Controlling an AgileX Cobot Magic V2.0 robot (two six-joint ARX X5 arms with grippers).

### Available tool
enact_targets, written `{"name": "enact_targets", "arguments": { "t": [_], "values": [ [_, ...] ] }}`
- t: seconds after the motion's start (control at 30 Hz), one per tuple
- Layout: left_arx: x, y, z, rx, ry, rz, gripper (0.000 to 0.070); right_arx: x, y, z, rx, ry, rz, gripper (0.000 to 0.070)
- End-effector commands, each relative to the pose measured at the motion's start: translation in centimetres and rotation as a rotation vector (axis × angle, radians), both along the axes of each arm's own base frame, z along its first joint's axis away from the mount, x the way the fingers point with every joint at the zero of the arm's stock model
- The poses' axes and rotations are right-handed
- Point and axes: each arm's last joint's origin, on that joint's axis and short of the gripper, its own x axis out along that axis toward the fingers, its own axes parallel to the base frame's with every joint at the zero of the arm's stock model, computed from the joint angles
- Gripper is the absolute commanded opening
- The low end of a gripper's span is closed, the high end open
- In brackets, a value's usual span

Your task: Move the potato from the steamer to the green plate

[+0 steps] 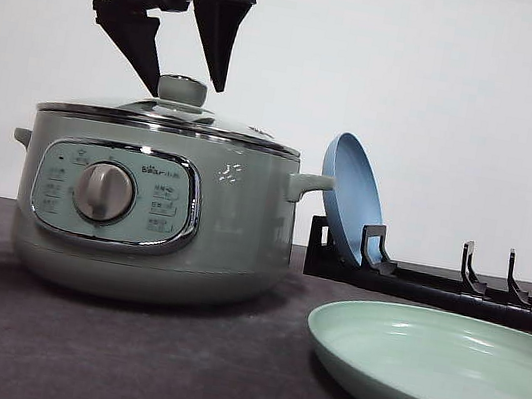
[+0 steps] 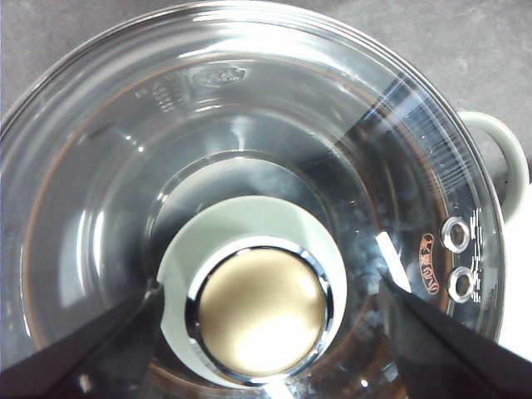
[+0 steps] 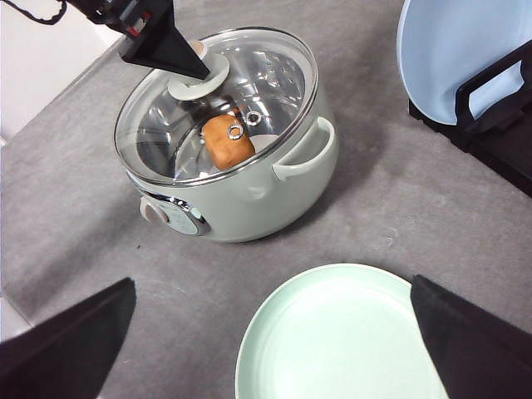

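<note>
The steamer is closed by its glass lid, so the left gripper is poised wide above the knob. The green plate waits near right. The potato lies inside. The right gripper is spread wide.

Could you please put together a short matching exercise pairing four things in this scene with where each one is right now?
Things:
1. orange-brown oval potato
2. small blue round plate
3. wide pale mint-green plate
4. left gripper

Places:
A. lying flat on the grey table, nothing on it
B. open, just above the lid's green knob
C. inside the sage-green steamer under its glass lid
D. standing on edge in the black dish rack

Pairs: 1-C, 2-D, 3-A, 4-B
</note>
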Motion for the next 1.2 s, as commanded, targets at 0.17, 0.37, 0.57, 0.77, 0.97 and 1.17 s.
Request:
{"name": "enact_targets", "arguments": {
  "t": [0.17,0.37,0.57,0.77,0.97,1.17],
  "values": [
    [0.7,-0.6,-0.5,0.01,0.001,-0.016,0.0458,0.1,0.0,0.6,0.008,-0.02,0.002,0.0686],
    [0.8,-0.7,-0.7,0.014,0.002,-0.021,0.0303,0.1,0.0,0.6,0.009,-0.019,0.002,0.0686],
    [0.8,-0.7,-0.8,0.015,0.005,-0.021,0.0037,0.0,0.0,0.6,0.007,-0.014,0.002,0.0686],
    [0.8,-0.7,-0.5,0.012,-0.002,-0.019,0.0,0.0,0.0,0.6,0.009,-0.011,0.0,0.0686],
    [0.3,-0.5,2.0,-0.015,-0.052,-0.014,0.0,0.0,0.0,0.6,0.011,-0.007,-0.001,0.0686],
    [-1.2,0.3,6.3,-0.062,-0.141,-0.005,0.0,0.0,0.0,0.5,0.011,-0.005,-0.002,0.0686]
  ]
}}
